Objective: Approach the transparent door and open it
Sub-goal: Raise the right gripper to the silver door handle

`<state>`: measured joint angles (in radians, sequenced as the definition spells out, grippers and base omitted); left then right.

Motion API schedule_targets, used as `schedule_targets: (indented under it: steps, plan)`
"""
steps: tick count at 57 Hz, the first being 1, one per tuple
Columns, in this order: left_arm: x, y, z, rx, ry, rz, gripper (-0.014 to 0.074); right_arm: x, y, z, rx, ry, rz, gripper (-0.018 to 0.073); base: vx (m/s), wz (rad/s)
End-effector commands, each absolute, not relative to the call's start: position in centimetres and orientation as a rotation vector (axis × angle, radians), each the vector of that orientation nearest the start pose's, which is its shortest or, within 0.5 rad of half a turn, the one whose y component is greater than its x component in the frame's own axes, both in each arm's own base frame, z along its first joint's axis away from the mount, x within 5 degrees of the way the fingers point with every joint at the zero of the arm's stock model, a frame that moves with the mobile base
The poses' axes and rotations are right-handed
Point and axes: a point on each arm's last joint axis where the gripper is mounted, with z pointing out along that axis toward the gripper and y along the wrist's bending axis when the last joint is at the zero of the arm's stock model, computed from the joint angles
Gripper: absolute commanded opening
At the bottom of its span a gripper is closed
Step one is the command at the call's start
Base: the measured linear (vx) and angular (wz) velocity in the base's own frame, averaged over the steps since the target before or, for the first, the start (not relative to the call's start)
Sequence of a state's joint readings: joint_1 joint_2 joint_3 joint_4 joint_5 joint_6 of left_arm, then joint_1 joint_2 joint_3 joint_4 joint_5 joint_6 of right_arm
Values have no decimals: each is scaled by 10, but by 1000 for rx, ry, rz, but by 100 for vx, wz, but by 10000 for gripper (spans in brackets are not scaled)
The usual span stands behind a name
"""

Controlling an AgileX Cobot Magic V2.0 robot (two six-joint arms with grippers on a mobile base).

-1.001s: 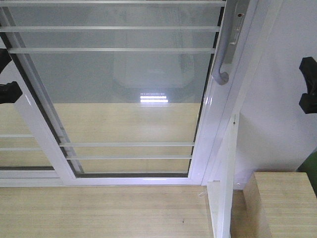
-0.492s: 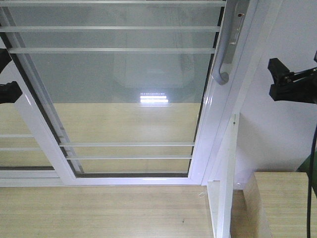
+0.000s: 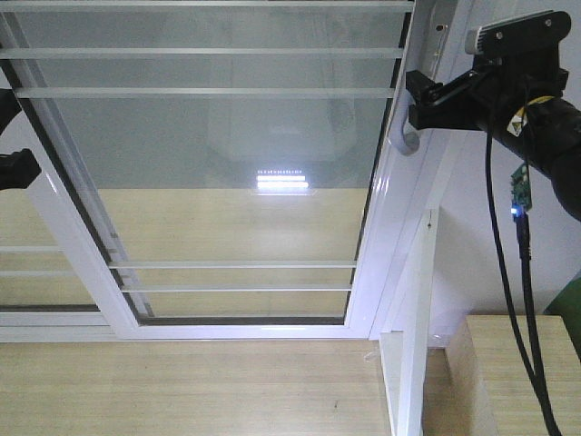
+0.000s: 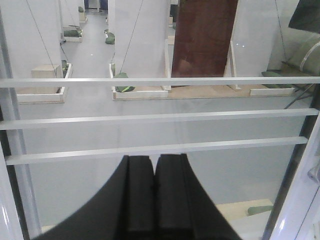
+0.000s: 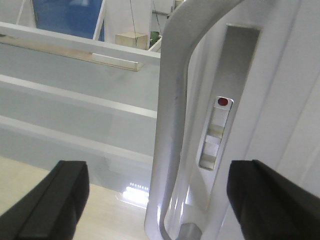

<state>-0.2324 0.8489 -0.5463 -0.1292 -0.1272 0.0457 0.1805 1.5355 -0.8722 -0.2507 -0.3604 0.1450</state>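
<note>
The transparent door (image 3: 227,136) fills the front view, clear glass in a white frame with paired horizontal bars. Its curved silver-grey handle (image 3: 406,141) sits on the right stile, partly hidden behind my right gripper (image 3: 419,98). In the right wrist view the handle (image 5: 170,115) runs up between the two black fingers (image 5: 50,200), and my right gripper (image 5: 159,200) is open in front of it without touching. My left gripper (image 4: 154,165) is shut and empty, facing the door's bars (image 4: 160,117). In the front view a black part of the left gripper (image 3: 16,170) shows at the left edge.
A slide latch with a red dot (image 5: 220,132) sits beside the handle. Another barred glass panel (image 3: 36,263) overlaps at the left. A white wall (image 3: 508,263) and white frame post (image 3: 413,354) stand right of the door, with a wooden box (image 3: 522,372) below.
My right arm has swung in from the right edge, leftward and slightly downward, bringing its open gripper to the door handle. The left gripper and the door have not moved.
</note>
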Motion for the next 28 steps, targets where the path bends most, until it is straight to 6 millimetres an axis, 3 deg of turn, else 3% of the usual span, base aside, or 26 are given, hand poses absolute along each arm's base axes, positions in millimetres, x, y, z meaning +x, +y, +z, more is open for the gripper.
schedule_targets:
  steps: [1,14,28]
  plan:
    - [178,-39,341,81,1537,-237,4,345,73,299,-272,1598,189,599,0,0]
    - [178,-39,341,81,1537,-237,4,373,79,289,-257,1602,215,594,0,0]
    - [178,-39,341,81,1536,-237,4,389,83,279,-265,1581,225,594,0,0]
